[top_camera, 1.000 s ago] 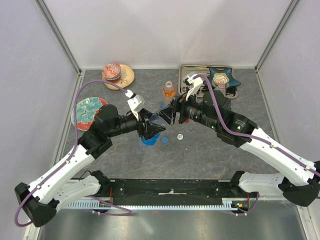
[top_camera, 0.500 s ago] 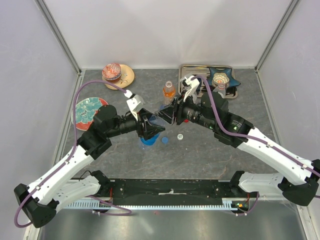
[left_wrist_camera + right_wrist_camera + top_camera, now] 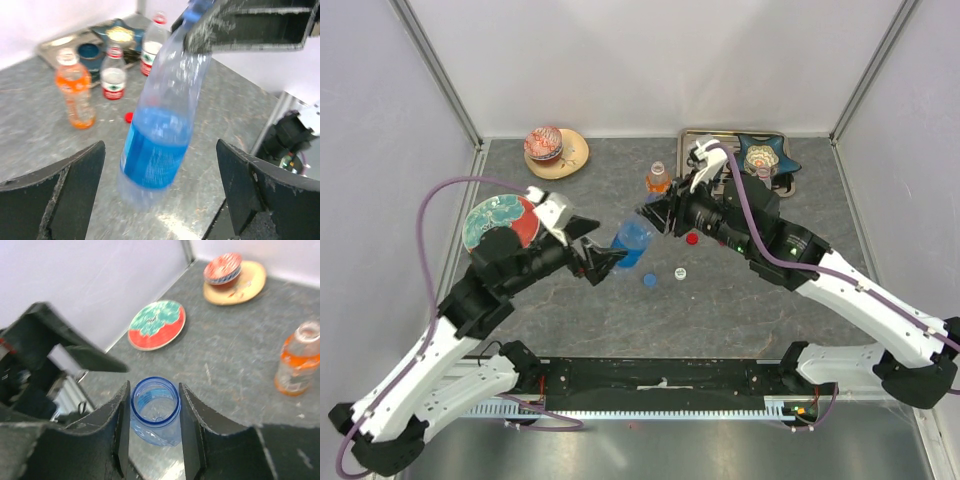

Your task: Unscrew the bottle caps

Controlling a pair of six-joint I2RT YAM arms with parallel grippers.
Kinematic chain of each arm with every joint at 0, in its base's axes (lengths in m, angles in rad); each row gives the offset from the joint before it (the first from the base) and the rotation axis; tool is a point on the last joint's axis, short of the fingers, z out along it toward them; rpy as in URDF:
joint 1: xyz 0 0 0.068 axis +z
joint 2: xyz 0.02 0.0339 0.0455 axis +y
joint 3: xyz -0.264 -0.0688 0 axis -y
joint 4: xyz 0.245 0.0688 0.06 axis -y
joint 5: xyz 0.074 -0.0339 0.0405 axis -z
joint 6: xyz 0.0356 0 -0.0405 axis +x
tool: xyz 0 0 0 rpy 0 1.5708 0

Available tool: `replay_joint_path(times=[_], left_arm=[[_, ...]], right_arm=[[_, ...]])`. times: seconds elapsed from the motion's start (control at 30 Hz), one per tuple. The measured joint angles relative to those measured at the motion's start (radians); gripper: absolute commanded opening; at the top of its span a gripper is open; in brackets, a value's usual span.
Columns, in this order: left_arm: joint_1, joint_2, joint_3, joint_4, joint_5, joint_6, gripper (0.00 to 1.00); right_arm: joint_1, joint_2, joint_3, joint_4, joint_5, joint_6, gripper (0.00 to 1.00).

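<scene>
Releasing: left jaws have spread, backing off the blue bottle.
Right jaws alone pinch its open neck; blue cap on the counter, so this one looks done.

place: lab test cell | evidence: white panel walls, grey tabletop

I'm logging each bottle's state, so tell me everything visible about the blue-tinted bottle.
The blue-tinted bottle is see-through plastic with a solid blue band, likely a label, round its lower body. It is uncapped: the right wrist view looks down into the open mouth. It is tilted, neck uppermost, pinched at the neck by the right end effector. The left end effector stands open either side of it, not touching.
</scene>
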Motion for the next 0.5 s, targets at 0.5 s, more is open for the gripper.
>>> replay_joint_path(times=[0.5], left_arm=[[-0.001,-0.488,-0.068,-0.19,-0.449,0.003,1.0]], right_arm=[[-0.001,0.521,0.219,0.236,0.363,-0.227,0.0]])
